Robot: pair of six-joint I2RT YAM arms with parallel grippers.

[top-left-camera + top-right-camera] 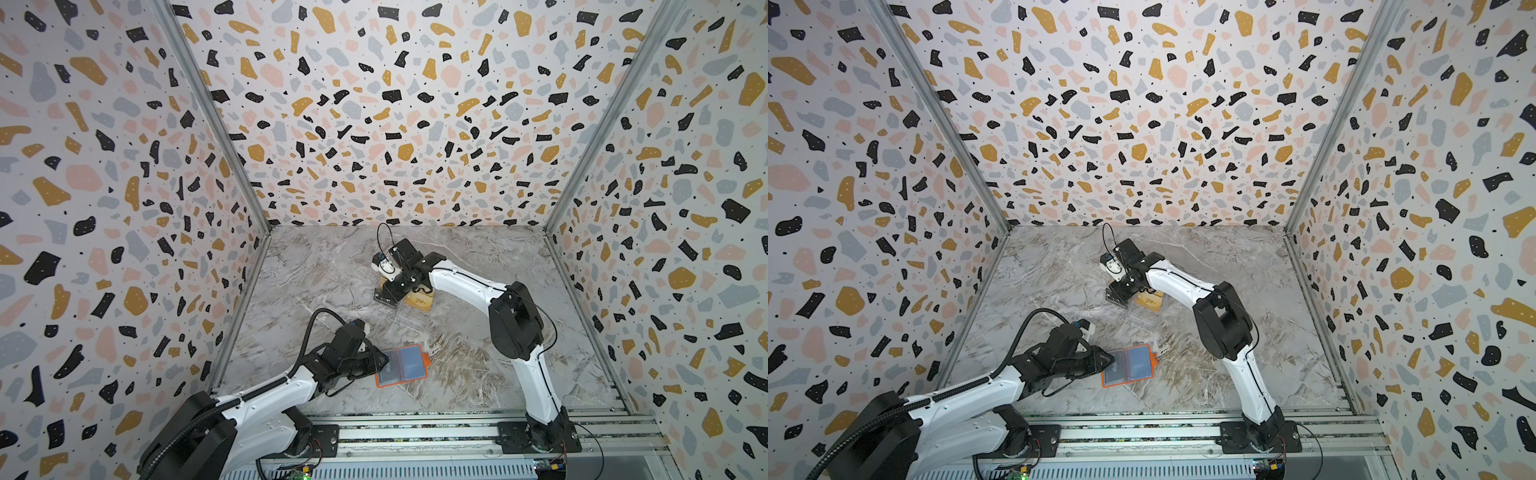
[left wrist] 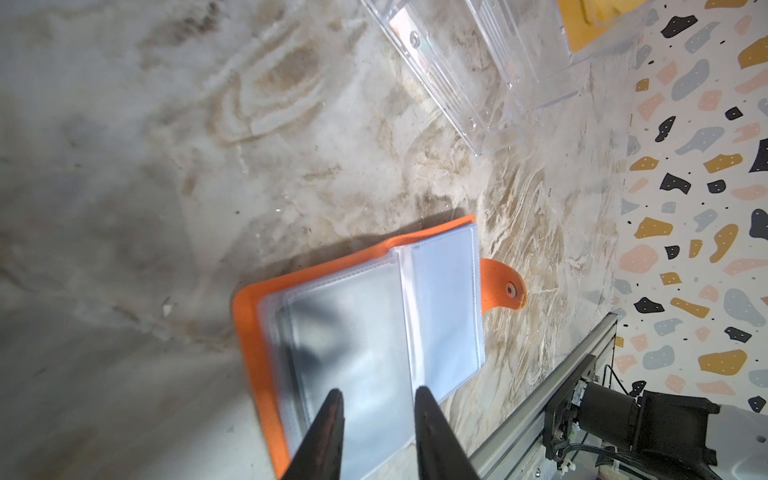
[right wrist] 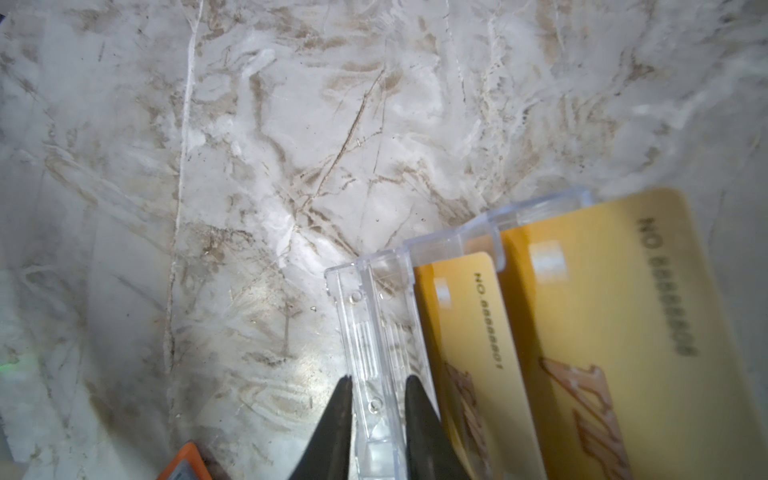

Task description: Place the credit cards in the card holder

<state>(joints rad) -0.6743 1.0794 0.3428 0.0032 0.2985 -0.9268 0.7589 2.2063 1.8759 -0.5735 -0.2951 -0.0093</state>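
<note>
The orange card holder point(image 1: 403, 365) point(image 1: 1128, 365) lies open on the marble table, its clear sleeves up and its snap tab to one side. My left gripper point(image 2: 379, 390) point(image 1: 384, 360) is open at its left page, the fingers spread over a sleeve and nothing gripped between them. Two gold-tan credit cards point(image 3: 465, 332) point(image 3: 615, 332) stand in the tiers of a clear acrylic stand point(image 3: 365, 316) point(image 1: 409, 318) farther back. My right gripper point(image 3: 378, 378) point(image 1: 384, 297) is at the stand's left end, its fingers part open on either side of the front clear rail, beside the nearer card.
Terrazzo-patterned walls close in the table on three sides. An aluminium rail point(image 1: 415, 432) with both arm bases runs along the front edge. The right arm's elbow point(image 1: 515, 328) rises to the right of the card holder. Bare marble lies left of the stand.
</note>
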